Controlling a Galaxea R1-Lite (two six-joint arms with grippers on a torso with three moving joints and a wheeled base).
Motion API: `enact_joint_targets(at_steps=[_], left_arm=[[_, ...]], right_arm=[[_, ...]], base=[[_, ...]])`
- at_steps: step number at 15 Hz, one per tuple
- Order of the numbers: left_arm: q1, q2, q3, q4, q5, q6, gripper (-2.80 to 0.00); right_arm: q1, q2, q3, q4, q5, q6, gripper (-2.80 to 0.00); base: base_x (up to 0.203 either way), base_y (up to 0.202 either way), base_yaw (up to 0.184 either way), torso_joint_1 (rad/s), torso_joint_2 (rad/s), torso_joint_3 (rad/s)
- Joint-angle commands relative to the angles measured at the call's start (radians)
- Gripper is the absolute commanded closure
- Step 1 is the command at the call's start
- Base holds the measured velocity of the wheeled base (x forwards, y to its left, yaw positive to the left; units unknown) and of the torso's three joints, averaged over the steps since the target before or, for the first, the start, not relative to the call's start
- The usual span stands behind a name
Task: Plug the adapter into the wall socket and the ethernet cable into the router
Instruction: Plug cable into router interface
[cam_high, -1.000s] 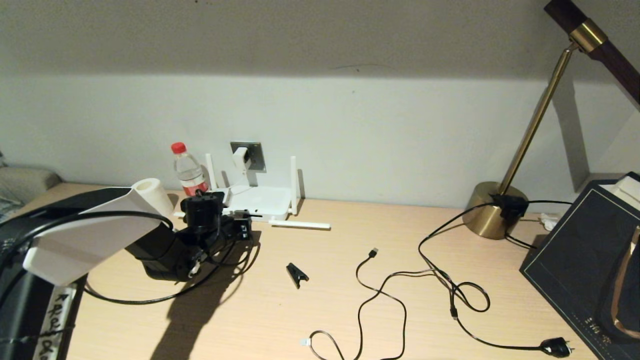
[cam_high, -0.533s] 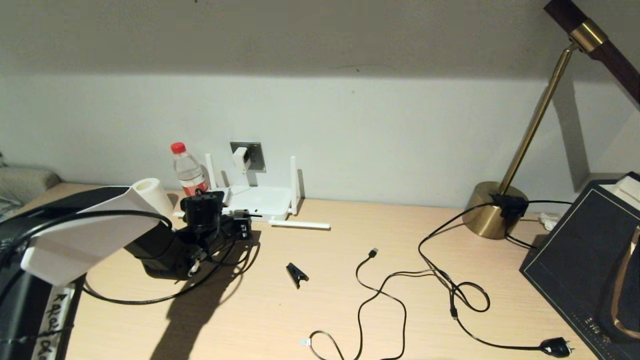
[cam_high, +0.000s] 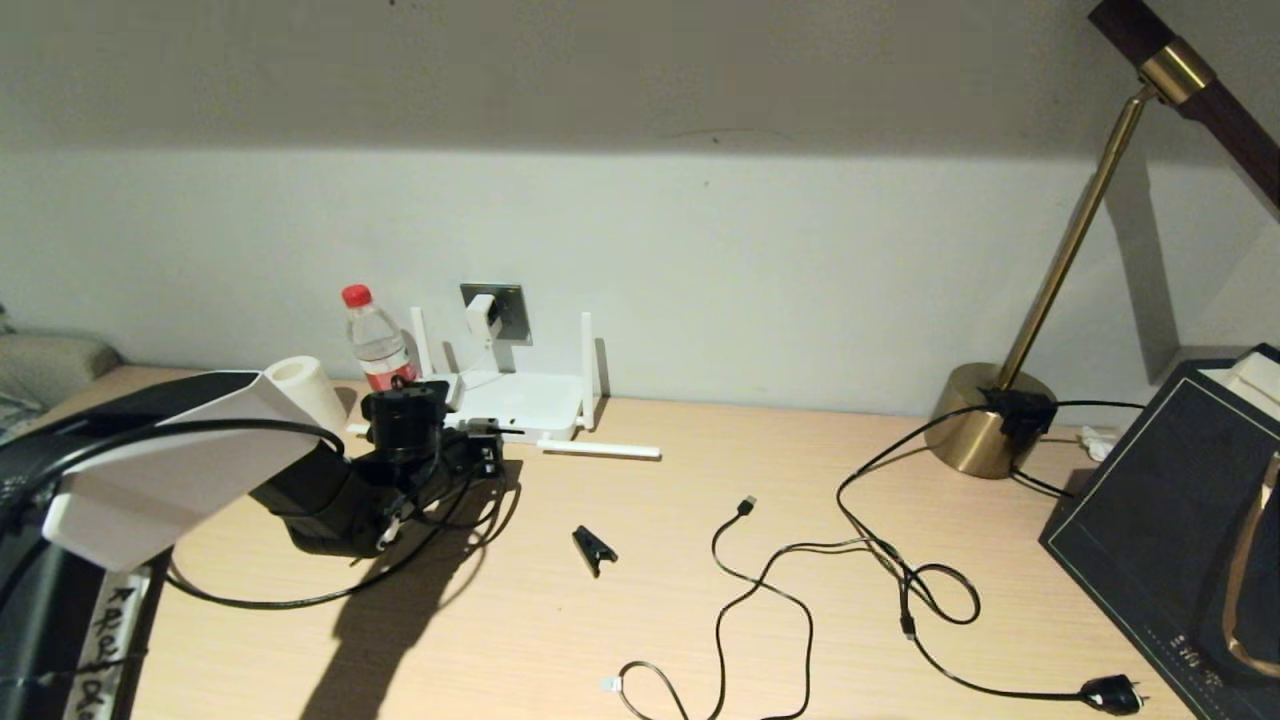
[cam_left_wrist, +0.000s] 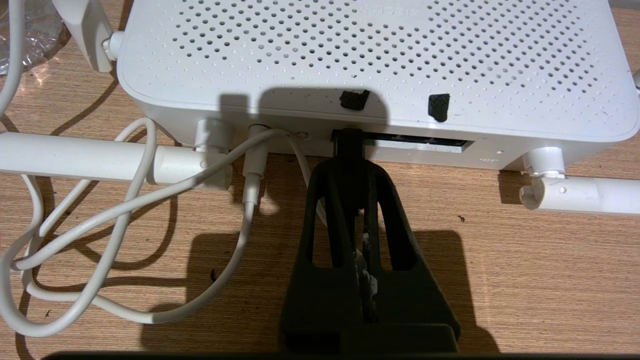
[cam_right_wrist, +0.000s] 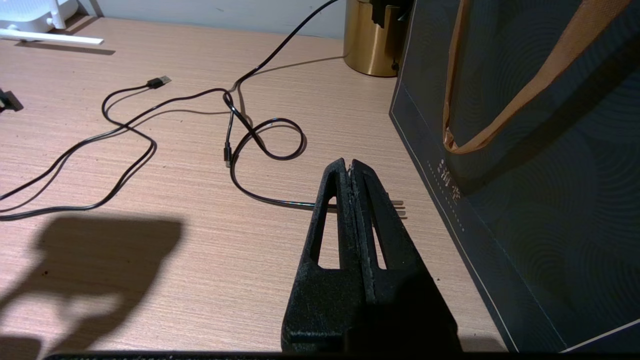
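Head view shows nothing shifted from a second ago: the tabletop (cam_high: 640, 560) carries the router (cam_high: 520, 403) at its far edge by the wall, below the socket (cam_high: 503, 309), where the adapter (cam_high: 482, 314) sits plugged in. The left end effector (cam_left_wrist: 352, 165) pinches the ethernet cable (cam_left_wrist: 348, 142), its plug at the router's port row. The right end effector (cam_right_wrist: 349, 167) hangs pressed together above the tabletop's near right corner.

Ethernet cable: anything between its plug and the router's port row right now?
Nothing visible. The left gripper is shut on the ethernet cable, whose plug end is already at the router's port row. The router's white power cord sits in the next socket over, beside the gripper, not across the path.
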Motion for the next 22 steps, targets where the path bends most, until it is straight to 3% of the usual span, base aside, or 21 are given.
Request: enact_joint_targets(at_steps=[1,15,16,17,22], left_arm=[[0.001,-0.003,0.000,-0.007,0.001,-0.001,0.00],[0.001,0.005,-0.008,-0.009,0.001,-0.004,0.00],[0.001,0.006,-0.014,-0.009,0.001,-0.005,-0.68],[0.001,0.006,-0.015,-0.010,-0.001,-0.007,-2.80],[0.001,0.006,-0.010,-0.020,-0.001,-0.008,-2.80]], right_arm=[[0.001,0.000,0.000,0.000,0.000,-0.001,0.00],[-0.001,0.000,0.000,0.000,0.000,-0.001,0.00],[0.000,0.000,0.000,0.000,0.000,0.000,0.00],[-0.001,0.000,0.000,0.000,0.000,-0.001,0.00],[0.001,0.001,0.000,0.000,-0.001,0.001,0.00]], base=[[0.000,0.000,0.000,0.000,0.00,0.000],[0.000,0.000,0.000,0.000,0.00,0.000],[0.000,0.000,0.000,0.000,0.00,0.000],[0.000,0.000,0.000,0.000,0.00,0.000],[0.000,0.000,0.000,0.000,0.00,0.000]])
